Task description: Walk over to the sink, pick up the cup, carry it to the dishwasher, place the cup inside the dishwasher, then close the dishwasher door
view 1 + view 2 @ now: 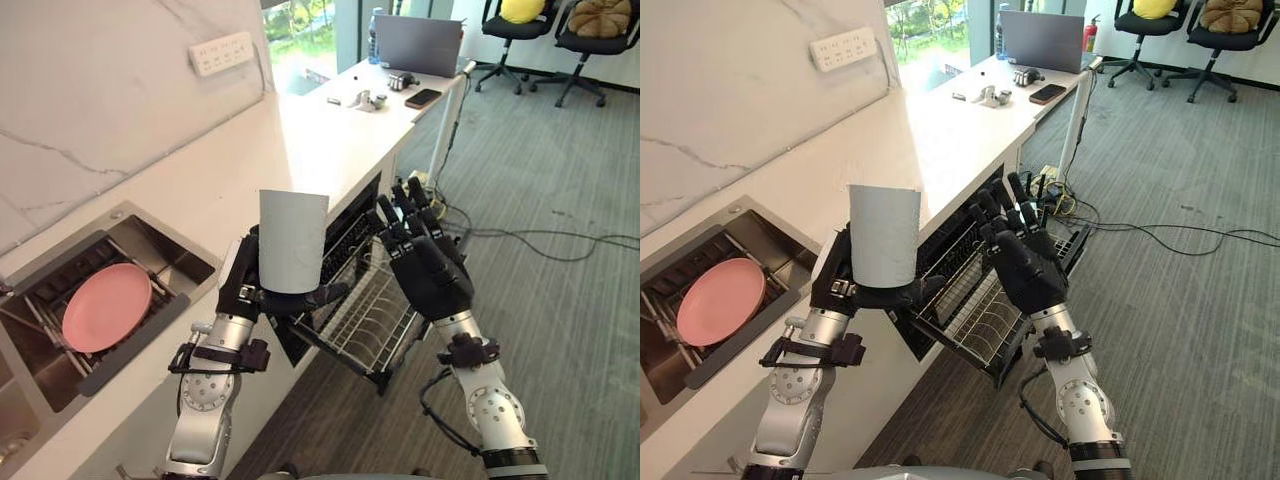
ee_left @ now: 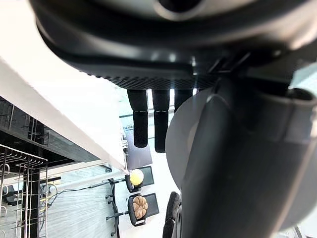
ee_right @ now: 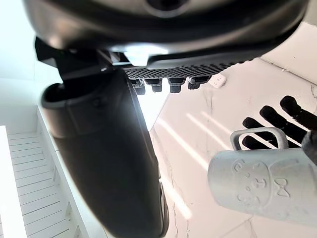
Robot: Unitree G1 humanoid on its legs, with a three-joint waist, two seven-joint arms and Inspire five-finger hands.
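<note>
Cup (image 1: 293,240): white, upright, clasped by curled fingers of left hand (image 1: 243,292); right hand (image 1: 428,268) alongside, fingers straight, empty; best kept level and lowered gently into the drawn-out rack (image 1: 372,325).

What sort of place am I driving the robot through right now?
Probably an office kitchenette: a white counter with a sunken sink holding a pink plate, a dishwasher rack pulled out below the counter, and a laptop and office chairs beyond. The left hand holds the cup.

left hand (image 1: 840,285) gripping cup (image 1: 883,236), dishwasher rack (image 1: 970,310) out
</note>
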